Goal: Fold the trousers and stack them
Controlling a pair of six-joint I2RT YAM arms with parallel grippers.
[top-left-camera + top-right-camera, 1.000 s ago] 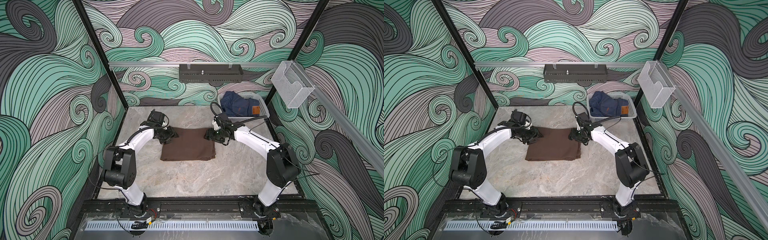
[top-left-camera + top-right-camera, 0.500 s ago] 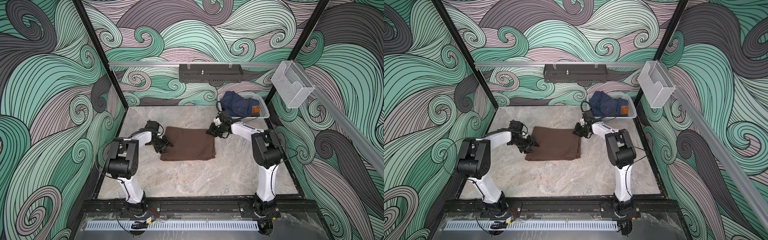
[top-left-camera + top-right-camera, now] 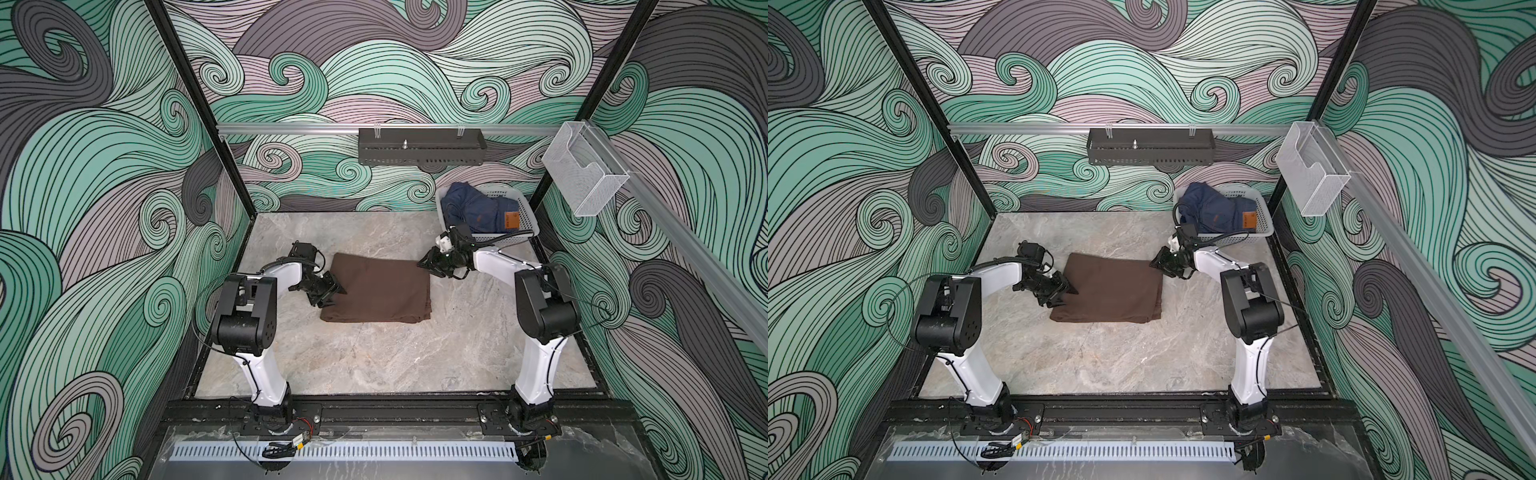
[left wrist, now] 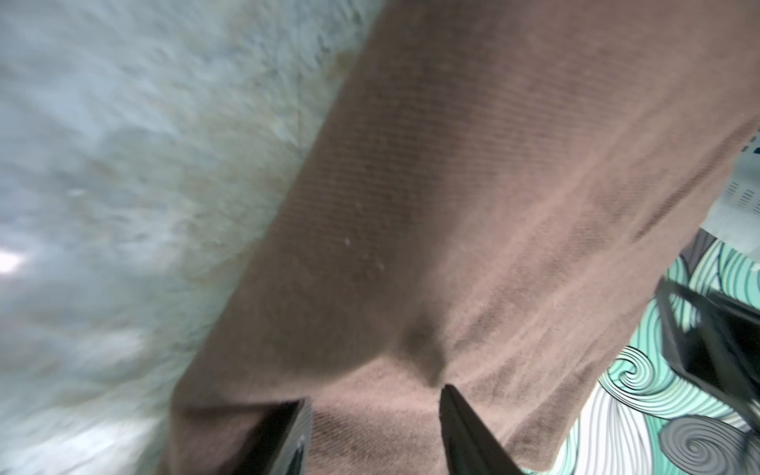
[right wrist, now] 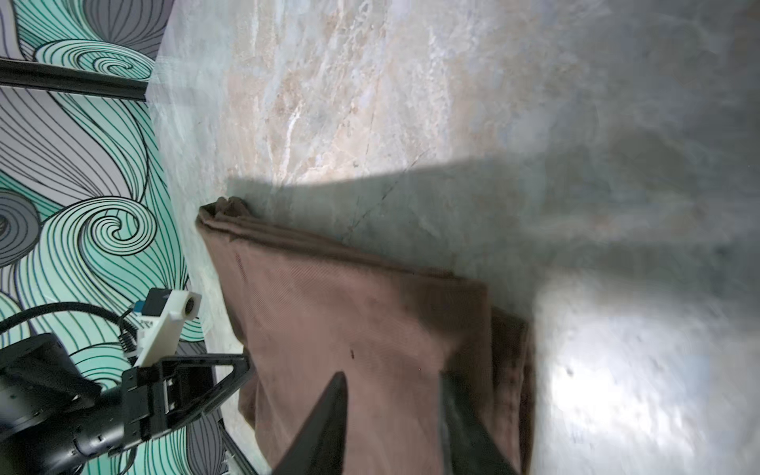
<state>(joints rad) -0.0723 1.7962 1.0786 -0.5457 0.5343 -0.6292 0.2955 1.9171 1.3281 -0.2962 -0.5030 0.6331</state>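
Folding, top views: you had the trousers (image 3: 378,289) lying as a flat folded rectangle in the middle of the table (image 3: 374,365), apart from the basket (image 3: 528,212). The left claw (image 3: 332,291) sat at their left edge, the right claw (image 3: 428,264) at their far right corner.
Left wrist: the left claw (image 4: 372,395) had its jaws apart over the trousers (image 4: 473,185), with a pucker at one tip.
Right wrist: the right claw (image 5: 390,378) had its jaws apart over the layered corner.
Advice: you probably needed to pinch every layer and move both claws together, or the fold would splay.
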